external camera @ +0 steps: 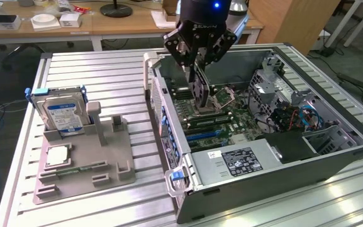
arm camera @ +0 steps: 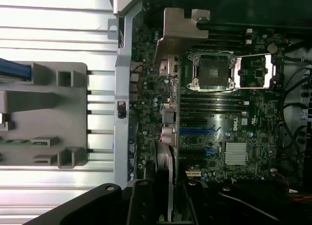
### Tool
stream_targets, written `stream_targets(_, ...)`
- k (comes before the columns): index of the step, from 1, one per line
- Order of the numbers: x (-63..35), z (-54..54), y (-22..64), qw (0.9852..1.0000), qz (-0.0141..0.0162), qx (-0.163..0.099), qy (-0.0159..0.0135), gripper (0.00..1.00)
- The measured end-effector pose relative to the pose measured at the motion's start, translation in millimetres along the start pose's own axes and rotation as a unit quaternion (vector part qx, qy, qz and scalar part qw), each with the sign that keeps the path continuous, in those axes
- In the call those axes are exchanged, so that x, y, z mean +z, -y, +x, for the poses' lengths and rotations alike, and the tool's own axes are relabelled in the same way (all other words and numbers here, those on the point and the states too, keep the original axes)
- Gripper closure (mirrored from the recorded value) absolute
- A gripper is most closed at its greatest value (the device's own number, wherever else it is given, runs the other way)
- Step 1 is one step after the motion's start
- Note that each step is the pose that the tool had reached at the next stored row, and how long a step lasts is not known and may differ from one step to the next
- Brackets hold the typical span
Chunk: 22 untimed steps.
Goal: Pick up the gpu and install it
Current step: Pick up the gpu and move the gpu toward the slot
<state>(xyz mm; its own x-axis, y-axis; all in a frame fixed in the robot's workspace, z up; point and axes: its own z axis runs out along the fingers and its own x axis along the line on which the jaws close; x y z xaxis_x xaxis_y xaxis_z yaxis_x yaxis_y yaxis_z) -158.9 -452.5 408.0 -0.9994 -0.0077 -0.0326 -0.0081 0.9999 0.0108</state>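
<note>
Status: hand (external camera: 197, 60) is clamped narrow on the gpu (external camera: 199, 92), gripping its upper end. Card hangs below the hand, inside the open pc case (external camera: 263, 189), over the motherboard (external camera: 235, 118). Nothing seated yet, as far as we can judge.

Relation that matters: card edge vs. the blue slots (external camera: 202, 135).
- Long axis of the card runs roughly up-down from the hand, lower end leaning slightly toward the exterior view's right. The slots lie flat on the board, so the two axes are crossed, not parallel.
- Lower end sits near the memory slots (external camera: 203, 120), just beside the cpu socket (external camera: 222, 98). We can't tell whether it touches the board or hovers just above it.
- Blue slots lie past that, on the power supply (external camera: 247, 161) side of the board, near but not under the card.
- In the wrist view we see the card edge-on, a thin strip coming out from between the fingers (arm camera: 141, 200), pointing at the board close to the rear-wall end of the blue slots.

We read it as picked up and held over the board, alignment with a slot not there yet. The hard drive (external camera: 64, 113) and its holder (external camera: 83, 158) sit well apart on the tabletop (external camera: 106, 71), out of the way.
</note>
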Motion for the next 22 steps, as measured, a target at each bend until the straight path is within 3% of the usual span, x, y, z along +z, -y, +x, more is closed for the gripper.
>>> stream_targets(22, 1.6, -49.3, 0.4, 1.0, -0.0001, -0.002, 0.0, 0.73)
